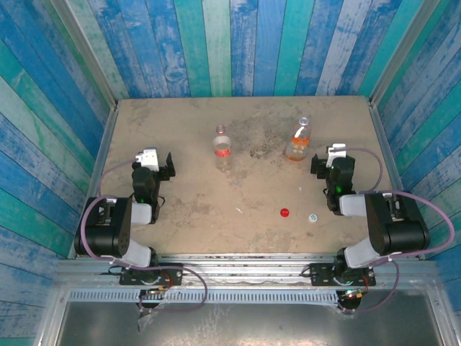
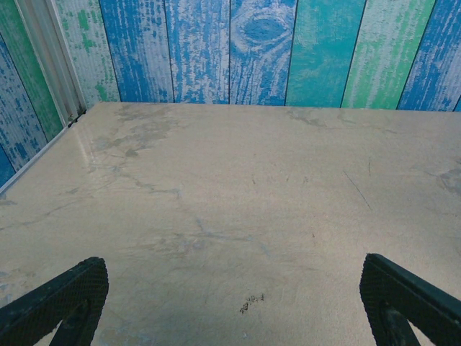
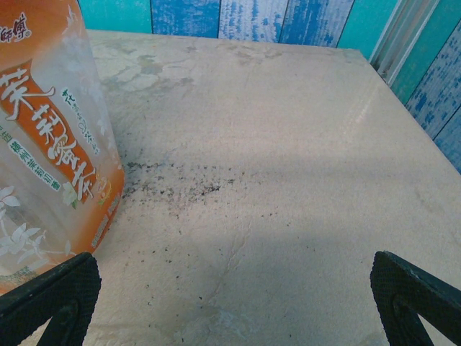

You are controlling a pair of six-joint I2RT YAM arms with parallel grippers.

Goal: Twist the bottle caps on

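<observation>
The slim red-banded bottle (image 1: 223, 149) and the orange-labelled bottle (image 1: 297, 140) stand mid-counter, seemingly uncapped. The left pincer (image 1: 160, 164) and the right pincer (image 1: 328, 160) gape empty. The red cap (image 1: 284, 213) and the white cap (image 1: 312, 217) lie nearer the arms (small, smooth plastic discs). Pinch each across its rim and keep it level for threading.

Right wrist camera: the orange-labelled bottle (image 3: 50, 144) runs off the left and top edges, neck and mouth out of frame (its printed label is clipped too). The bottom edge cuts the dark fingers (image 3: 57, 295) of the right tool (image 3: 230, 295), and likewise those of the left tool (image 2: 230, 295) on its own camera. From above, the pale cap (image 1: 312, 217) at near right is too small to tell which way up it lies. A white sliver (image 1: 239, 210) on the worktop (image 1: 180, 209), left of the red cap (image 1: 284, 213), is too small to identify.
</observation>
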